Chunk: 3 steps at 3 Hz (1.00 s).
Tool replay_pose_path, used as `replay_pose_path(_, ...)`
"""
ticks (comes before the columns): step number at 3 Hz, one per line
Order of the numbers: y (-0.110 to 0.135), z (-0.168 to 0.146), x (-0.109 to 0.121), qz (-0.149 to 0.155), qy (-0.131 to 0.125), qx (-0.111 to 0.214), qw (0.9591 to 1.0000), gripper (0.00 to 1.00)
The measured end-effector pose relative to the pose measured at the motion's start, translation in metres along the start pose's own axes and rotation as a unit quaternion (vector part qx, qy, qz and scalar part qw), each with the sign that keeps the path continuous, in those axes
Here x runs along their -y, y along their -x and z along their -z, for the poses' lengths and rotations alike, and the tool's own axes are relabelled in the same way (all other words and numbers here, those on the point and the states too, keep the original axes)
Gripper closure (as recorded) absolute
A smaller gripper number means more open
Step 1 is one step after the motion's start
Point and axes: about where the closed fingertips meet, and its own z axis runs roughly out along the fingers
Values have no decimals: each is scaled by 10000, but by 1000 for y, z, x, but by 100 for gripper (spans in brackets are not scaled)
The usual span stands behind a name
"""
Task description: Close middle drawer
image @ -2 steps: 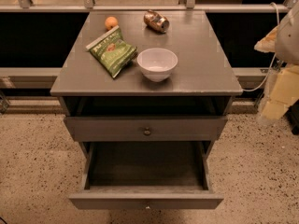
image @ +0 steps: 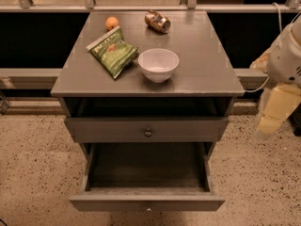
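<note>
Middle drawer (image: 178, 203) stands pulled far out from the front of the cabinet (image: 211, 74), below the upper drawer (image: 108, 130) with the taller front, and I see down into its deep box. My gripper (image: 273, 112) hangs to the right of the cabinet, apart from it, level with the upper drawer; it is released. On the cabinet's top sit a white bowl (image: 158, 64), a green snack bag (image: 113, 52), an orange (image: 112, 23) and a can (image: 157, 21) lying on its side.
</note>
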Motion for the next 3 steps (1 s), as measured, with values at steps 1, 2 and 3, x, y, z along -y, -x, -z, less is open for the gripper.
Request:
replay_pose_path(1,-4,-48,-25,132,425,261,9987,0)
replay_pose_path(2,-31,-111,-67,100,778,1048,9914,0)
replay_pose_path(3,-43,-115,-79,307,786,1185,9894,0)
